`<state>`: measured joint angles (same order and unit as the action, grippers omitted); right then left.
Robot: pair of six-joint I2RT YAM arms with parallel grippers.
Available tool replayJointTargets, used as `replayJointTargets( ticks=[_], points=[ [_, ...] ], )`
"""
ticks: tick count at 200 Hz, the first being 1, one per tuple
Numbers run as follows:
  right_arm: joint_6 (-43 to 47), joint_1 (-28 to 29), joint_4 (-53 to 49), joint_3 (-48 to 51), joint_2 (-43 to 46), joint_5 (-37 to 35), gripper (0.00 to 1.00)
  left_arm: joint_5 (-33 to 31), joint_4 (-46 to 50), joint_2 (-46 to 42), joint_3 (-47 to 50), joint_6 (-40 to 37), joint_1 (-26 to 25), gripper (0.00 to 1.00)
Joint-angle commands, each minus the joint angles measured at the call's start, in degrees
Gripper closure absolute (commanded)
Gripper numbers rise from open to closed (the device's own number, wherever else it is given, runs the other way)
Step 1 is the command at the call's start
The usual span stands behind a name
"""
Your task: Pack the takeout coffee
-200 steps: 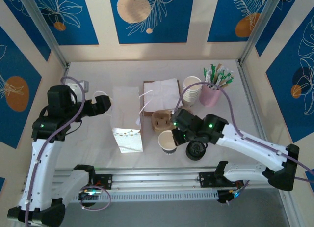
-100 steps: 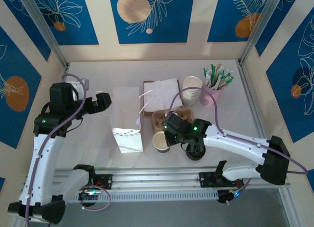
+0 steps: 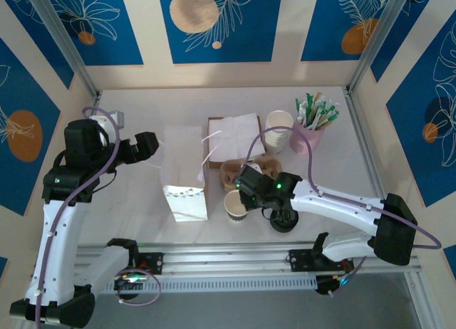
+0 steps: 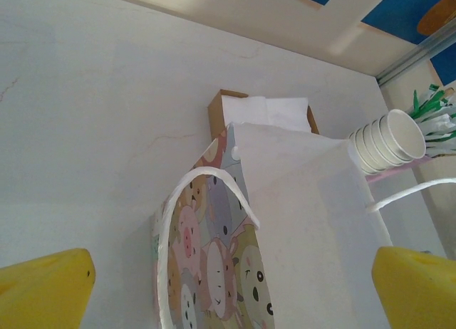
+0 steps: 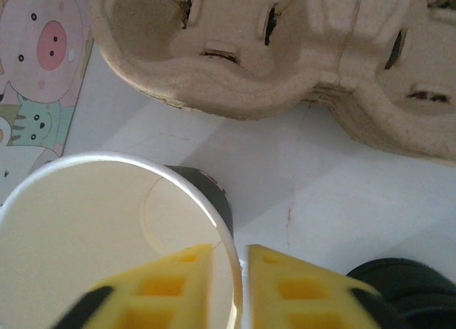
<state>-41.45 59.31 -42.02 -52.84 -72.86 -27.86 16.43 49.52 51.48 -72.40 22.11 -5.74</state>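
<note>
The tan pulp cup carrier tray [image 3: 234,171] lies mid-table; the right wrist view shows its round wells [image 5: 285,51] empty. Just in front of it stands an empty white paper cup [image 3: 232,205] with a dark sleeve. My right gripper [image 3: 246,192] is opening on that cup's rim [image 5: 226,236], one finger inside and one outside, its tips [image 5: 229,272] almost touching. My left gripper [image 3: 148,145] is open to the left of a cartoon-printed paper bag [image 4: 285,236], its yellow fingers [image 4: 46,286] spread wide with nothing between them.
The bag [image 3: 184,179] stands upright left of the tray. A black lid [image 3: 283,218] sits right of the sleeved cup. At the back are a napkin box [image 3: 231,135], a stack of white cups [image 3: 278,129] and a pink holder of sticks [image 3: 308,133].
My right gripper has moved down and begun to open on the cup's rim, and the cup has shifted a little left. The left gripper has barely moved.
</note>
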Motion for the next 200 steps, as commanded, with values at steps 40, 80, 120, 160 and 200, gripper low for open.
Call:
replayJointTargets(
  ticks=[40, 80, 120, 160, 200],
  points=[
    [-1.78, 0.45, -4.6, -3.43, 1.16, -2.37, 0.62, -0.02, 2.05, -0.04, -2.29, -0.14, 0.46, 0.01],
    [3.02, 0.36, -6.97, -7.07, 5.15, -3.92, 0.24, 1.0, 4.53, 1.37, -5.12, -0.7, 0.46, 0.01],
    [6.12, -1.12, -6.06, -8.08, 10.84, -3.67, 0.01, 0.55, 3.94, 2.66, -5.62, -0.25, 0.38, 0.01],
    [7.87, -4.93, -7.22, -7.32, 16.52, -4.49, 0.01, 0.57, 1.15, 6.25, -4.5, 0.47, 0.38, 0.01],
    [9.36, -9.31, -10.43, -6.58, 22.8, -7.09, 0.01, -0.12, -4.87, 8.04, 1.72, -0.66, 0.38, 0.06]
  ],
)
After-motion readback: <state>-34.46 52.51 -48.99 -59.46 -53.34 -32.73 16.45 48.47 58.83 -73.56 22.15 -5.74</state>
